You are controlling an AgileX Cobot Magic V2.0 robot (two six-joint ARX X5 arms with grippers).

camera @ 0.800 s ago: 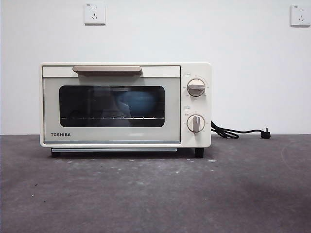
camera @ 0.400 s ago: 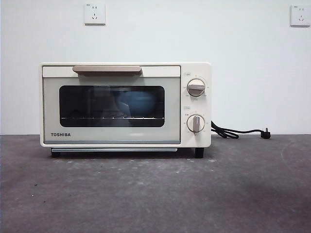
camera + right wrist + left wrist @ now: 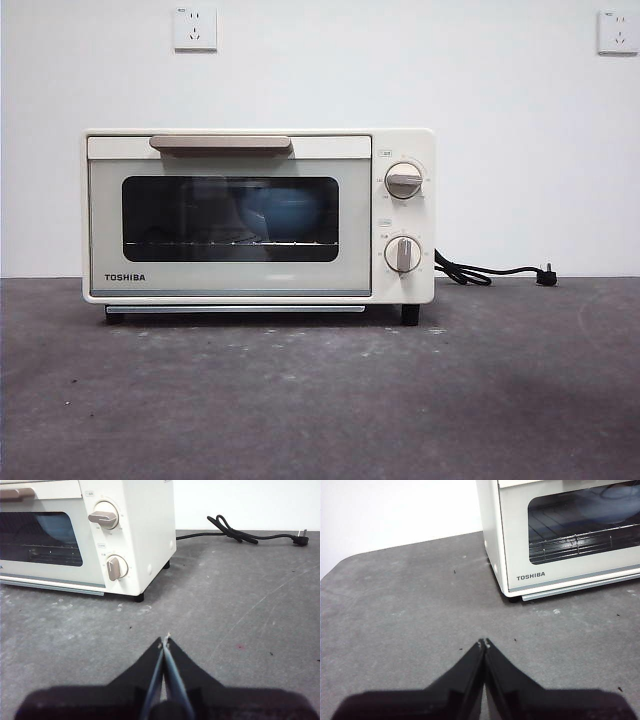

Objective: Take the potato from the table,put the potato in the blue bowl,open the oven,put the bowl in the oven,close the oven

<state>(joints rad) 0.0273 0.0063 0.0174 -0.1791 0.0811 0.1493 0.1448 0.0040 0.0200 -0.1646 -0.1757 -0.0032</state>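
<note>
The cream-white oven [image 3: 258, 215] stands on the grey table [image 3: 320, 400] with its door closed. Through the dark glass window the blue bowl [image 3: 278, 215] shows on the wire rack. The potato is hidden from view. My left gripper [image 3: 483, 643] is shut and empty, hovering over bare table off the oven's [image 3: 560, 535] left front corner. My right gripper [image 3: 164, 640] is shut and empty too, over the table in front of the oven's [image 3: 85, 535] knob side. Neither gripper appears in the front view.
The oven's black cord and plug [image 3: 490, 272] trail on the table to its right, also seen as the cord [image 3: 240, 534] in the right wrist view. Two wall sockets [image 3: 195, 28] sit on the white wall behind.
</note>
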